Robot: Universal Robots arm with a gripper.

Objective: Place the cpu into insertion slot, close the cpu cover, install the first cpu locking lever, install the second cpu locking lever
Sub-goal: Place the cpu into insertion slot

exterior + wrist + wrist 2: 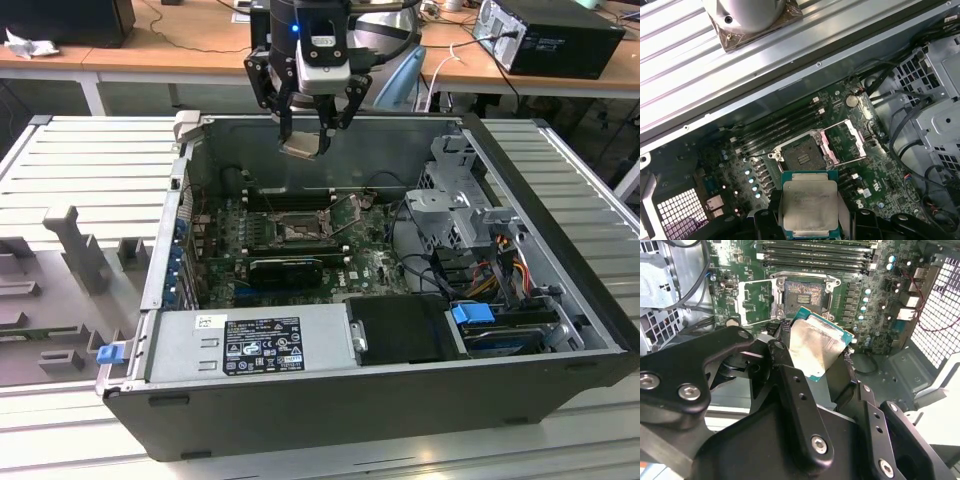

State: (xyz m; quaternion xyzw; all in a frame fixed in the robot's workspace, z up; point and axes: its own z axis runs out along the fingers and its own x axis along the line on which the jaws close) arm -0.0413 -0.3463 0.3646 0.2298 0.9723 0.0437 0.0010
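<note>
Taking the insertion slot (297, 232) as our mark and reading across the exterior view from its left, we found the green board (225, 245) on the slot's left side. Next came the slot itself, its dark centre bare and nothing seated in it. High above the slot, about level with the top edge of the case (330, 410), the pincer (305, 140) was closed on the cpu (303, 147), gripping it by two opposite edges, its pale metal face showing in both wrist views. We judged the cpu well apart from the slot, with the way to it running down into the case. The chip was square, and in the first wrist view its edges ran roughly in line with the slot's. On the slot's side toward the drive cage (455, 200), the cpu cover (842, 142) lay swung open, clear of the slot.
</note>
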